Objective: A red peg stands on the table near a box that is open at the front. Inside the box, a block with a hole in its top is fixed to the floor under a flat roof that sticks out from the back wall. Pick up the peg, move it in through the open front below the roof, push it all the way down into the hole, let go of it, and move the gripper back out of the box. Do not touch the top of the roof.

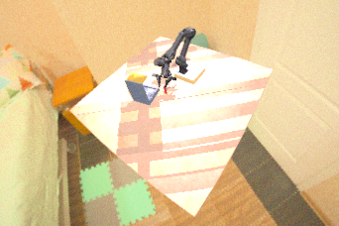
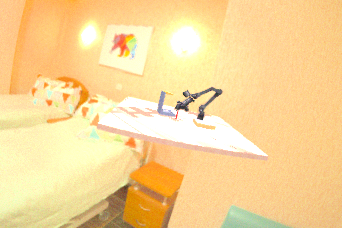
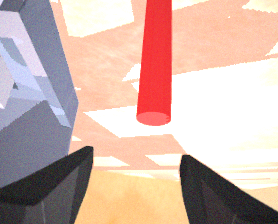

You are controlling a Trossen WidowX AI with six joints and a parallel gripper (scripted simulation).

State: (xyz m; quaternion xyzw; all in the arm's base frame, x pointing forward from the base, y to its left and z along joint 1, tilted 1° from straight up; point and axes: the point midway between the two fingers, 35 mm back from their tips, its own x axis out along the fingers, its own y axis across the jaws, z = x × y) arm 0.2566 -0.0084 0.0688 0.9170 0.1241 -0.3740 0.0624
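Observation:
The red peg (image 1: 165, 89) (image 2: 177, 114) (image 3: 156, 65) stands upright on the table beside the box. My gripper (image 1: 166, 83) (image 2: 178, 107) (image 3: 137, 158) is partly open and empty, low over the peg. In the wrist view the peg's near end shows beyond the two fingertips, not between them. The blue-grey box (image 1: 136, 92) (image 2: 161, 102) (image 3: 62, 65) stands close by, at the left in the wrist view. Its yellow roof (image 1: 137, 76) (image 2: 169, 93) sticks out at the top. The block and its hole cannot be made out clearly.
The table (image 1: 198, 138) (image 2: 230, 141) has patches of light and shade. A pale slab with an orange edge (image 1: 196, 75) (image 2: 205, 125) lies by the arm's base. The box wall rises close beside the left finger in the wrist view.

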